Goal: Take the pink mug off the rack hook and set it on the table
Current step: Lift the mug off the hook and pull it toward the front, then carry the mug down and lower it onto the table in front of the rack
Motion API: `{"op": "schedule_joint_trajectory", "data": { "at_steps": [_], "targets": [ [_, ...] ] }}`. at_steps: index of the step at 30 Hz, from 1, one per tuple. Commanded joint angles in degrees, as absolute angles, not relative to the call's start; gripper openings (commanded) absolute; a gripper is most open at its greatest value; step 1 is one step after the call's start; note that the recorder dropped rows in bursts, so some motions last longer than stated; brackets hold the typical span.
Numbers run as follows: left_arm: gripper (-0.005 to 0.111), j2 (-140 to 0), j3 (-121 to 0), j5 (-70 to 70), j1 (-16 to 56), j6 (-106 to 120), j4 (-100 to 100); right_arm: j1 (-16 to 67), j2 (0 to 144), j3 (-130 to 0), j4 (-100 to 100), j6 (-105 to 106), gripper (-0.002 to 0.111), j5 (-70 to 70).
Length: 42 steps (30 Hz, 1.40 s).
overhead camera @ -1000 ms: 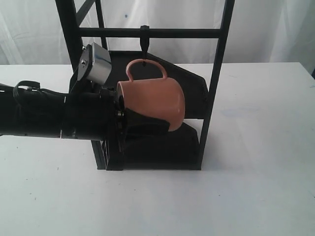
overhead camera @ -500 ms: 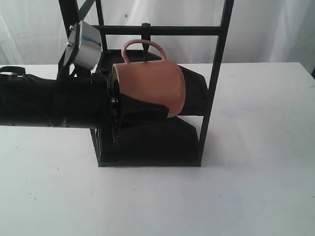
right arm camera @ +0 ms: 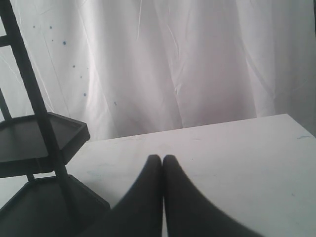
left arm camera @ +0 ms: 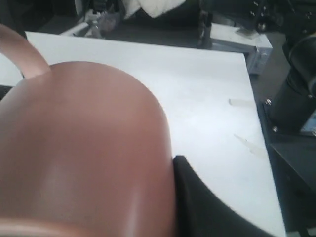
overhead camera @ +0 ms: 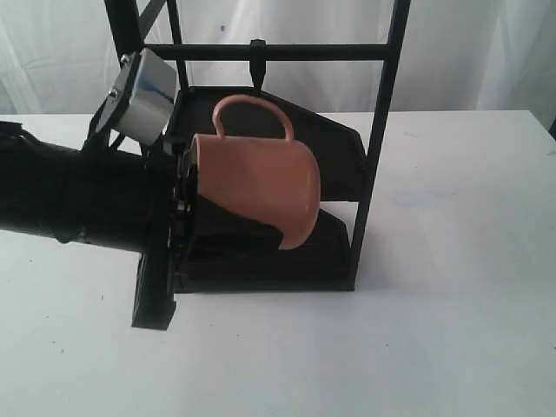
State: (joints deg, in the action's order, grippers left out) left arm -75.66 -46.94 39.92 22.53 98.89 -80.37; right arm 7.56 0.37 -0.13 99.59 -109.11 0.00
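Note:
The pink mug (overhead camera: 256,182) lies on its side in the air in front of the rack, handle up, just under the rack hook (overhead camera: 257,62) and free of it. My left gripper (overhead camera: 252,217) comes in from the left and is shut on the mug. One black finger (left arm camera: 197,202) presses the mug's wall (left arm camera: 84,148); the other is hidden behind the mug. The white table (overhead camera: 452,287) lies below. My right gripper (right arm camera: 162,160) is shut on nothing above the table (right arm camera: 237,148) and is out of the exterior view.
The tall black rack (overhead camera: 382,130) stands mid-table with two dark shelves (right arm camera: 39,131) behind the mug. A white curtain (right arm camera: 197,59) hangs at the back. Another robot base (left arm camera: 296,94) stands past the table's edge.
The mug was lifted, so its handle rose up the hook, then it came down and a little to the left. Its handle now sits clear below the hook. The right gripper stays out of the exterior view.

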Motion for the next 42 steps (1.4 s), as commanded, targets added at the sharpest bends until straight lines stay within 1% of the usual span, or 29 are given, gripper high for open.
{"op": "schedule_joint_trajectory", "data": {
  "at_steps": [1, 9, 14, 20, 27, 37, 42],
  "targets": [
    [0.000, -74.62, -47.41, 45.69, 22.44, 91.23, -72.09, 7.60, 0.00, 0.00, 99.95, -109.26, 0.000, 0.00],
    [0.000, -74.62, -47.41, 50.54, 22.44, 81.61, -61.84, 7.60, 0.00, 0.00, 99.95, -109.26, 0.000, 0.00],
    [0.000, -74.62, -47.41, 51.97, 22.75, 76.62, -50.70, 7.60, 0.00, 0.00, 99.95, -109.26, 0.000, 0.00],
    [0.000, -74.62, -47.41, 44.84, 28.23, 70.30, -38.00, 7.60, 0.00, 0.00, 99.95, -109.26, 0.000, 0.00],
    [0.000, -74.62, -47.41, 41.58, 34.96, 55.10, -20.55, 7.60, 0.00, 0.00, 99.95, -109.26, 0.000, 0.00],
    [0.000, -77.49, -47.41, 37.01, 41.32, 47.80, -16.75, 7.60, 0.00, 0.00, 99.95, -109.26, 0.000, 0.00],
    [0.000, -81.13, -47.41, 34.11, 42.39, 40.80, -11.36, 7.60, 0.00, 0.00, 99.95, -109.26, 0.000, 0.00]
  ]
}}
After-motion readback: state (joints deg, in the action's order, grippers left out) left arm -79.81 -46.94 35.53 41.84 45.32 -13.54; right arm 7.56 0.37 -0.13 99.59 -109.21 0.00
